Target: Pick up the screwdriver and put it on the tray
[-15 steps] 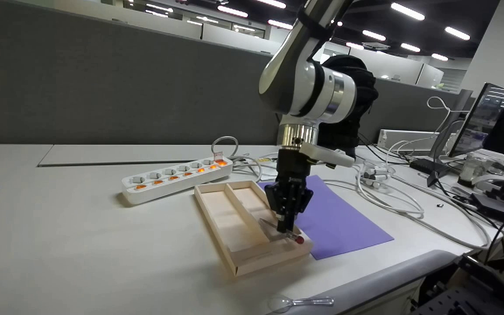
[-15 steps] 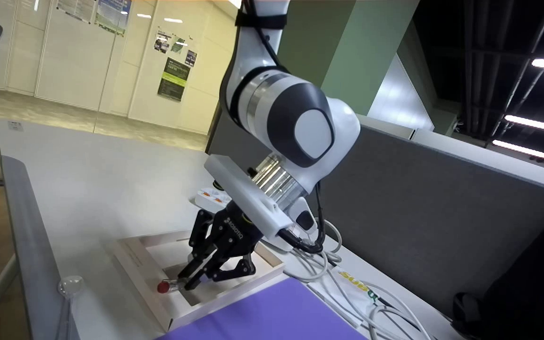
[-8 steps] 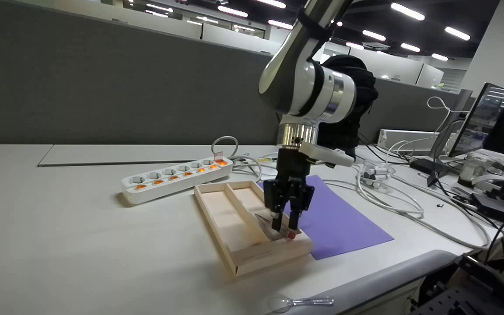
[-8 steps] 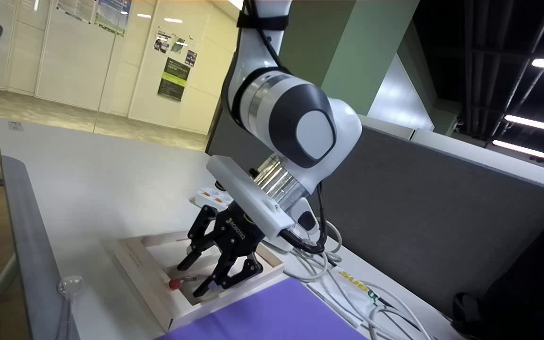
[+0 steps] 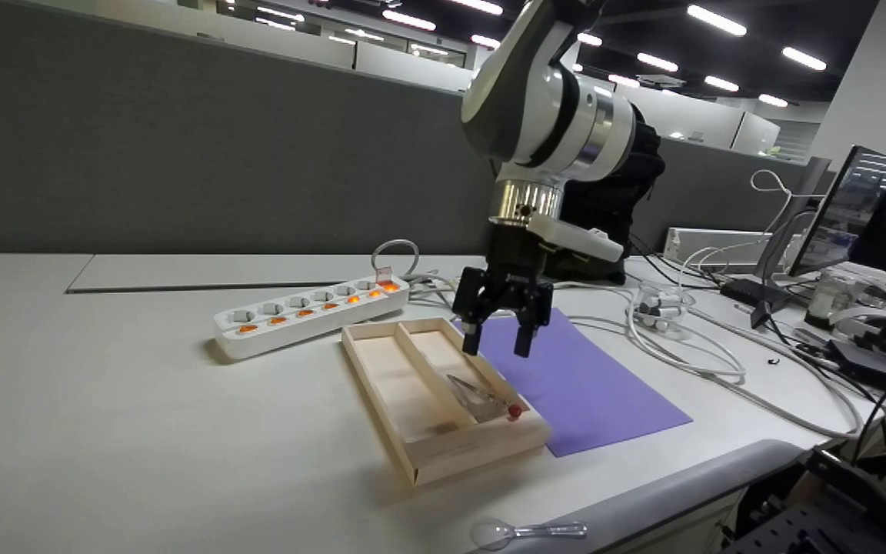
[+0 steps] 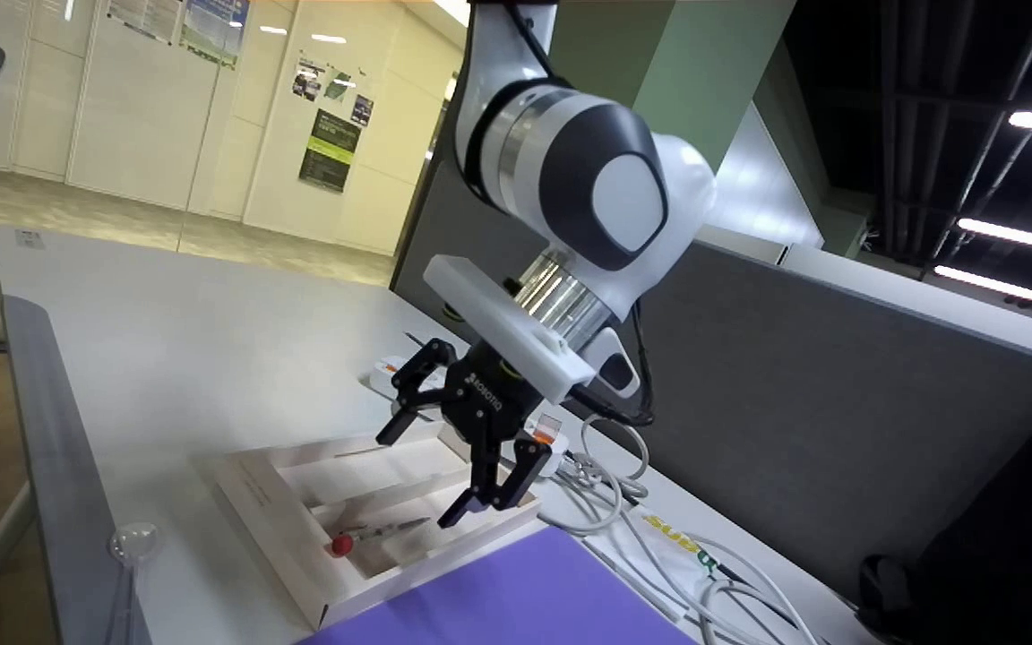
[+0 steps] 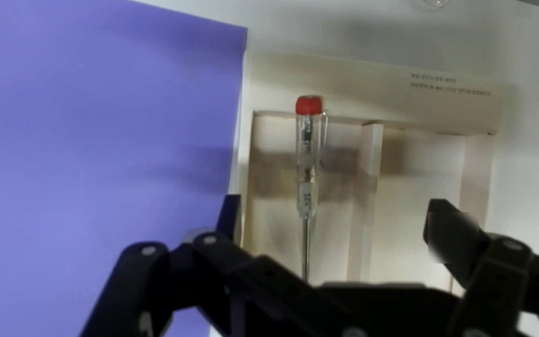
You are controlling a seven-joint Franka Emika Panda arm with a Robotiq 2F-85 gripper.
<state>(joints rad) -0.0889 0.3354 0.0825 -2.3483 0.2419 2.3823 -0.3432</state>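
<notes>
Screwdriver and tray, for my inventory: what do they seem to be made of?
Screwdriver: handle likely glossy clear plastic, since its insides show through; opaque red cap perhaps plastic too; shaft probably metal, by its grey sheen. Tray: matte, seemingly pale wood by its even beige tone, though card is possible.

Open-plan office, as we read it. We note a long white desk (image 5: 104, 415) backed by a grey partition (image 5: 204, 146), and white partitions (image 5: 428, 69) beyond that. A monitor (image 5: 844, 211) stands on the desk; a white power strip (image 5: 308, 319) lies there too. Overhead we see bright strip lights (image 5: 717, 20) against a dark ceiling (image 5: 812, 27). In an exterior view: printed notices (image 6: 330, 150) on pale wall panels (image 6: 140, 98).
</notes>
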